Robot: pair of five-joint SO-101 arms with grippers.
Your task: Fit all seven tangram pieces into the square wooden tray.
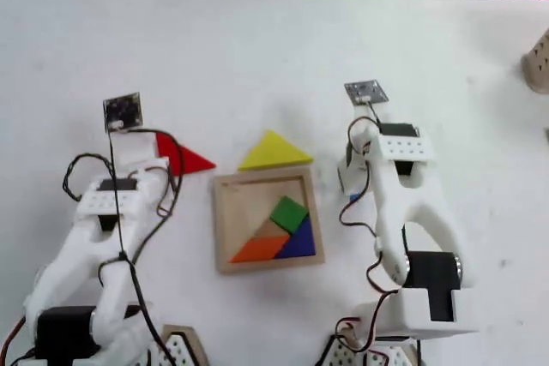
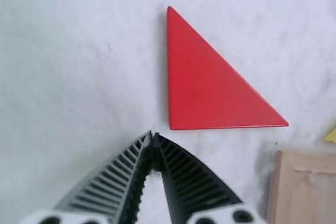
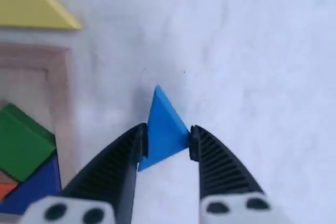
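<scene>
Red triangle: tip toward yellow triangle
Tray: green square (orange piece, blue piece beside)
Left claw: together
Right claw: clamps small blue triangle

A robotics lab: white desktop robot arms trailing loose cables stood at a white bench.

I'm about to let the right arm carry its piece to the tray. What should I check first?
1. right gripper closed on small blue triangle: ok.
2. Triangle lifted: cannot tell.
3. Bare room in wooden tray: ok.
4. left gripper clear of the tray, shut and empty by red triangle: ok.
5. All seven pieces in: not ok; yellow triangle and the red one lie outside.
</scene>
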